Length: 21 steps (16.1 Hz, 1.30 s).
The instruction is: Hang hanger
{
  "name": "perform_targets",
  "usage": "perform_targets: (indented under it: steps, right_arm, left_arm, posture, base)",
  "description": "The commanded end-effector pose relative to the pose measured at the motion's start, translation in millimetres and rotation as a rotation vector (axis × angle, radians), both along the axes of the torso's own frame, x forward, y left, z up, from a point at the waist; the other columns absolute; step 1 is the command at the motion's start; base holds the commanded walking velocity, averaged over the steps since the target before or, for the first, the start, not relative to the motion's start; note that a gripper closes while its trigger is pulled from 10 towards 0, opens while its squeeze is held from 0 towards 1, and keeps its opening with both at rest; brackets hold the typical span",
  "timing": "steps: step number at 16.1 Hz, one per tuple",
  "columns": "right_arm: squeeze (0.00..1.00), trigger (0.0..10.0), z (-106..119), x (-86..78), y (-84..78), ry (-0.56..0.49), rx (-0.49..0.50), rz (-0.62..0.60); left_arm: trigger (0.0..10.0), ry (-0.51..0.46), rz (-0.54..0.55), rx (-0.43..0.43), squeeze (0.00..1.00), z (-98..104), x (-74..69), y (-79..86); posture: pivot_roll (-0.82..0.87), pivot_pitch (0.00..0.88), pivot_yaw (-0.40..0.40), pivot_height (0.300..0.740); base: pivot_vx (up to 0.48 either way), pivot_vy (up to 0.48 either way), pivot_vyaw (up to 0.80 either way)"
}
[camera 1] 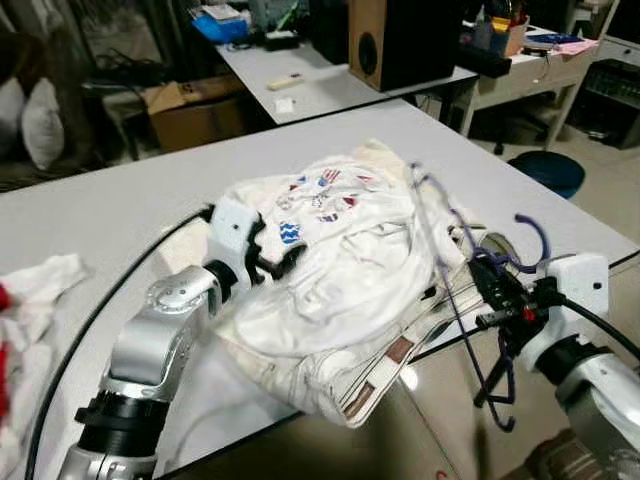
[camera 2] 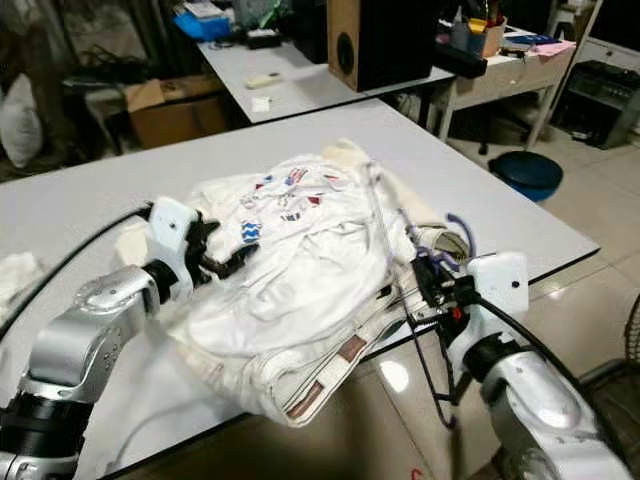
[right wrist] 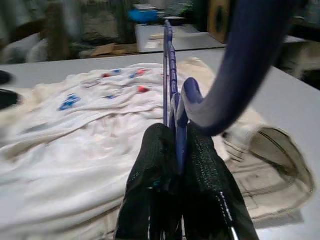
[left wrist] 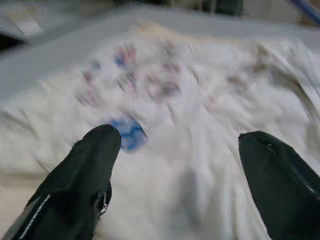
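A white printed T-shirt [camera 1: 330, 260] lies bunched on top of beige trousers [camera 1: 390, 350] on the grey table [camera 1: 120, 200]. A thin purple hanger [camera 1: 440, 240] is held up over the shirt's right side, its hook [camera 1: 535, 235] curling up near the table's right edge. My right gripper [camera 1: 490, 275] is shut on the hanger [right wrist: 172, 100] just below the hook [right wrist: 240, 65]. My left gripper [camera 1: 275, 255] is open at the shirt's left side, its black fingers [left wrist: 85, 170] spread just above the cloth [left wrist: 190, 130].
White cloths [camera 1: 35, 290] lie at the table's left edge. Behind stand a second table [camera 1: 310, 80] with a wooden speaker [camera 1: 385, 40], a cardboard box [camera 1: 195, 110] and a blue bin [camera 1: 545, 170] on the floor at right. The trousers overhang the near table edge.
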State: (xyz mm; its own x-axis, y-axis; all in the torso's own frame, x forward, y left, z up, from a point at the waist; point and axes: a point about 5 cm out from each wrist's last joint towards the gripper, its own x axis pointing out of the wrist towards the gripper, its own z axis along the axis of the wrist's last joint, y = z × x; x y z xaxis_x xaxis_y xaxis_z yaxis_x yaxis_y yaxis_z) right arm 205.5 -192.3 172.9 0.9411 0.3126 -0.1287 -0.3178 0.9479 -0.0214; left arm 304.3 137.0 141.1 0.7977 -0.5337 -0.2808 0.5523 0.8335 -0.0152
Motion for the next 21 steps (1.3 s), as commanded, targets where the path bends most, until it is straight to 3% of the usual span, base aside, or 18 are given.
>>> perform_targets:
  steps: [1,3,4,5,8,10,14,16,18,21]
  right_arm:
    - [0.0,10.0,7,-0.9,-0.7,-0.021,0.0,0.041]
    - [0.0,10.0,7,-4.2,2.9,-0.015,-0.002,0.091]
    - [0.0,10.0,7,-5.0,1.2,-0.004,-0.007,0.119]
    - [0.0,10.0,5,-5.5,-0.1,0.006,-0.009,0.134]
    - [0.0,10.0,-1,-5.4,3.8,0.031,-0.01,0.176]
    - [0.0,10.0,-2,-5.2,4.9,0.036,-0.01,0.183]
    - [0.0,10.0,-7,-8.2,7.5,0.066,-0.007,0.215]
    - [0.0,10.0,-9,-10.0,10.5,0.078,-0.002,0.232]
    - [0.0,10.0,-11,-10.7,12.8,0.083,-0.003,0.24]
    - [0.0,10.0,-10,-10.6,15.5,0.079,-0.001,0.247]
  left_arm:
    - [10.0,0.053,-0.048,-0.025,1.0,2,1.7,-7.3]
    - [10.0,0.111,-0.043,-0.049,1.0,-2,0.3,-3.1]
    - [10.0,0.143,-0.045,-0.024,0.44,-6,-1.7,0.1]
    - [10.0,0.16,-0.04,0.003,0.0,-8,-4.0,3.6]
    - [10.0,0.244,-0.046,0.031,0.0,-14,-17.4,15.5]
    - [10.0,0.253,-0.072,0.022,0.0,-15,-21.1,14.0]
    - [10.0,0.21,-0.09,-0.165,0.0,5,-19.1,3.6]
    - [10.0,0.232,-0.17,-0.211,0.0,8,-27.9,-2.3]
    - [10.0,0.267,-0.225,-0.121,0.0,-4,-37.4,-8.1]
    - [10.0,0.249,-0.132,-0.012,0.0,-19,-29.3,-10.5]
  posture:
    - [-0.05,0.0,0.115,0.74]
    - [-0.04,0.0,0.109,0.74]
    - [-0.04,0.0,0.102,0.74]
    - [-0.03,0.0,0.093,0.74]
    - [-0.02,0.0,0.087,0.74]
    - [-0.01,0.0,0.086,0.74]
    - [0.0,0.0,0.08,0.74]
    - [0.0,0.0,0.079,0.74]
    - [0.0,0.0,0.082,0.74]
    - [0.0,0.0,0.088,0.74]
  base:
    - [0.0,0.0,0.0]
    - [0.0,0.0,0.0]
    - [0.0,0.0,0.0]
    - [0.0,0.0,0.0]
    - [0.0,0.0,0.0]
    - [0.0,0.0,0.0]
    - [0.0,0.0,0.0]
    - [0.0,0.0,0.0]
    - [0.0,0.0,0.0]
    - [0.0,0.0,0.0]
